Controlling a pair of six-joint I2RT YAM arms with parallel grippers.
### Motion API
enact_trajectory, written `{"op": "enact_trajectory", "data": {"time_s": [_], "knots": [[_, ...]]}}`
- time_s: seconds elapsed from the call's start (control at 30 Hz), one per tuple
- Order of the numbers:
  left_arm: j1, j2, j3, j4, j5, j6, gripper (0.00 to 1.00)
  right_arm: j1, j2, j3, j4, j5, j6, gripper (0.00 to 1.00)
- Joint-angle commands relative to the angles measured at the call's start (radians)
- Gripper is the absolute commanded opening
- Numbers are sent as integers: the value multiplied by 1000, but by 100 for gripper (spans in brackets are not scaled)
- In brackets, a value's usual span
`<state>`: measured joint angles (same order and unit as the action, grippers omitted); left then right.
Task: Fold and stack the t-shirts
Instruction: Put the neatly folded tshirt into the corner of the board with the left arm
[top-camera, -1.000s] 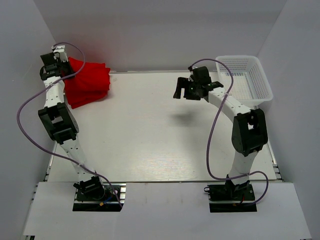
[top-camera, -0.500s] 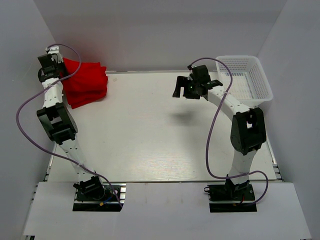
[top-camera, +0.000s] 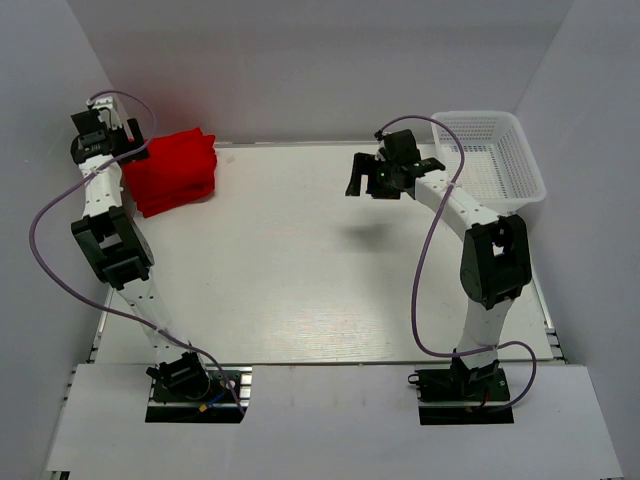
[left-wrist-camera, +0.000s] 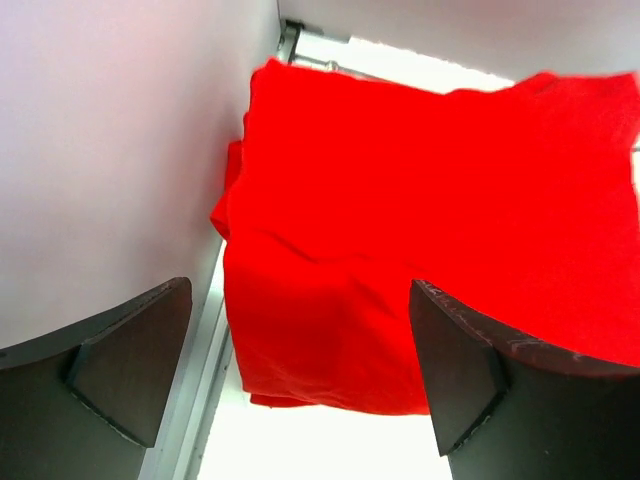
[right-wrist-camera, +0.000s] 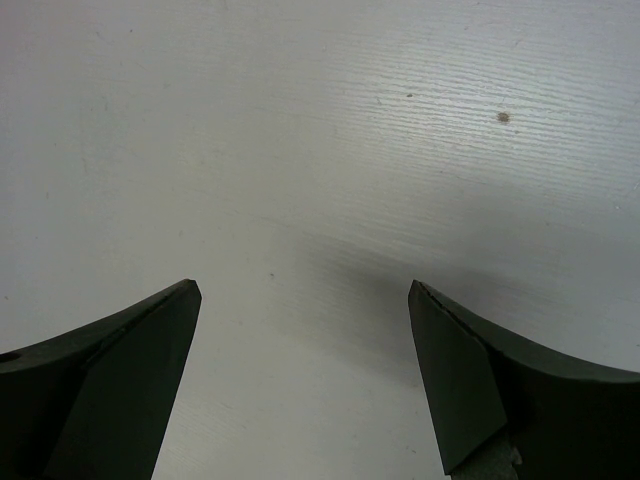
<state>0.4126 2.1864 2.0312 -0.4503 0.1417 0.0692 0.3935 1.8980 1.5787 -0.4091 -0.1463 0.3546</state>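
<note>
Gaping jaws on both arms; t-shirts (left-wrist-camera: 420, 220), seemingly stacked, right edge cut off.

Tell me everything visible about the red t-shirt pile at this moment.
The t-shirts are plain bright red soft cloth with no print, folded into a roughly rectangular pile of several layers whose edges show at its front. The top layer lies flat with slight creases. The pile rests on the white table at its far-left corner, close to the left wall. The left end effector hangs over it with jaws open, gripping nothing.
</note>
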Motion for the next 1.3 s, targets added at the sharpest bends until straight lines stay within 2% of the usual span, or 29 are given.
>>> {"op": "enact_trajectory", "data": {"time_s": [0.0,0.1,0.23,0.33,0.43,0.47,0.53,0.57,0.6,0.67,0.73,0.87,1.0,1.27], "knots": [[-11,-34,105,-2,19,0,100,4,-17,46,-8,-15,-22,90],[-11,-34,174,-51,53,0,100,7,-30,46,0,-1,-29,90],[-40,-63,172,-105,120,-11,100,2,-51,43,-2,30,-32,90],[-124,-122,80,-114,156,-49,100,-4,-86,21,-2,59,-32,90],[-250,-192,-90,-64,121,-124,100,-5,-140,-52,3,99,-16,90],[-283,-250,-191,-44,105,-143,100,-5,-151,-71,6,122,3,90],[-374,-304,-280,-15,88,-199,100,-8,-210,-156,15,142,12,90],[-403,-351,-361,-14,56,-239,100,-11,-226,-178,19,196,24,90],[-432,-373,-399,-14,27,-249,100,-13,-261,-257,27,203,26,90],[-535,-422,-505,-24,-81,-267,100,-21,-309,-310,49,227,38,90],[-618,-494,-596,-24,-105,-290,100,-36,-376,-417,76,234,49,90],[-695,-643,-807,27,-148,-365,100,-45,-445,-543,105,188,79,90],[-744,-671,-829,-31,-275,-376,100,-42,-459,-572,132,114,89,90],[-785,-714,-868,1,-281,-367,100,-41,-487,-568,151,108,76,90]]}}
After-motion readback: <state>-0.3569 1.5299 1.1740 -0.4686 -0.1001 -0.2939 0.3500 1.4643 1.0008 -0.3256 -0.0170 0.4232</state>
